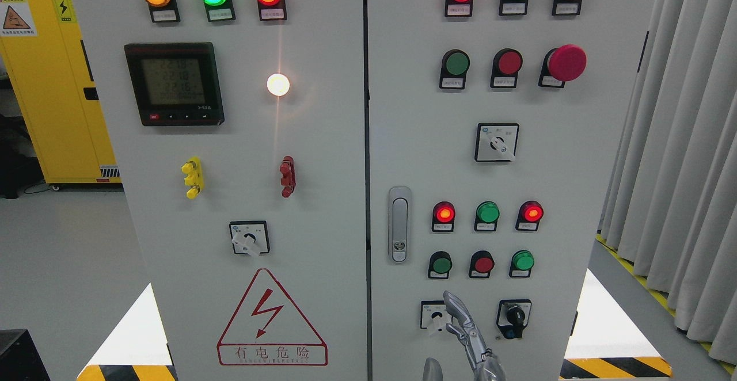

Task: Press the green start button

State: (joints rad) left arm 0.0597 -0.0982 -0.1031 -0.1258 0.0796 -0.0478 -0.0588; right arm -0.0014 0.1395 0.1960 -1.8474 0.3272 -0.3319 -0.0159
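Here I am facing the big grey control cabinet [322,197], and on its right door [576,139] the lower cluster of buttons is sitting just above my hand. The green start button I am aiming for is, I am judging, the green push button [441,265] at the left of the lower row, though its label is too small for me to be reading, and another green button [523,261] is sitting at the right end of that row. To do this well, I am thinking one fingertip should be travelling straight up past the small white rotary switch [436,315] without nudging it, then pushing squarely into the button's centre. My right hand [466,332] is coming up from the bottom edge, right of the middle, holding nothing, with one finger [455,307] pointing up and tilting left, the others looking loosely curled.
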